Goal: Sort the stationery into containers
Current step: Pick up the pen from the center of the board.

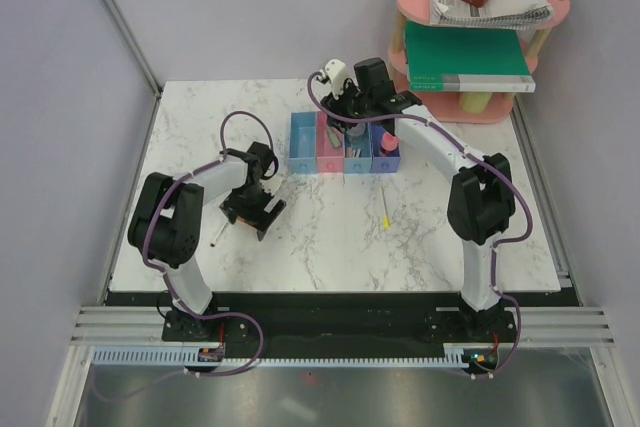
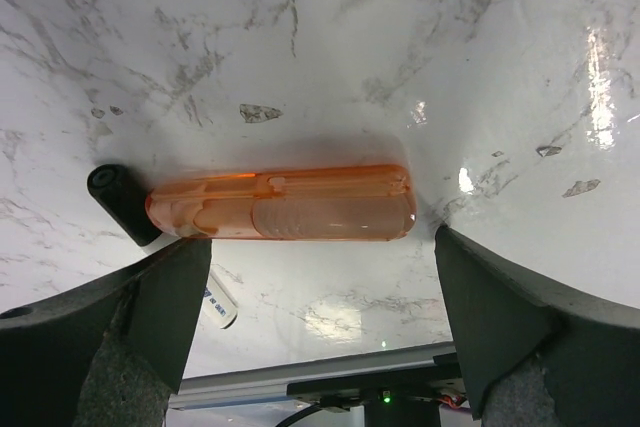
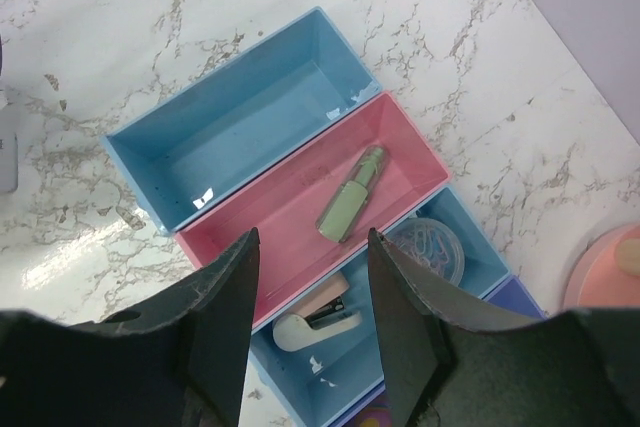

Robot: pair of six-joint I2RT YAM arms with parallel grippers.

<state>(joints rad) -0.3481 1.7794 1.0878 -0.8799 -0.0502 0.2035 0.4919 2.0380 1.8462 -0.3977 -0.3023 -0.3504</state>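
An orange stick [image 2: 280, 204] lies flat on the marble, just beyond my left gripper [image 2: 320, 282], which is open with a finger to each side. A black pen [image 2: 120, 202] touches the stick's left end. My right gripper [image 3: 312, 247] is open and empty above the joined bins [image 1: 300, 143]. The pink bin [image 3: 290, 202] holds a green stick [image 3: 350, 209]. The light blue bin beside it [image 3: 400, 357] holds a peach clip [image 3: 315, 322] and a clear round box of clips [image 3: 430, 247]. A pink cylinder [image 1: 390, 139] stands in the dark blue bin [image 1: 384, 157]. A thin yellow pen [image 1: 385, 209] lies on the table.
The far-left light blue bin [image 3: 240, 117] is empty. A pink two-tier oval shelf [image 1: 480, 47] with a green book [image 1: 465, 57] and a folded newspaper [image 1: 490, 2] stands at the back right. The left gripper [image 1: 252, 212] is low over the table's left half.
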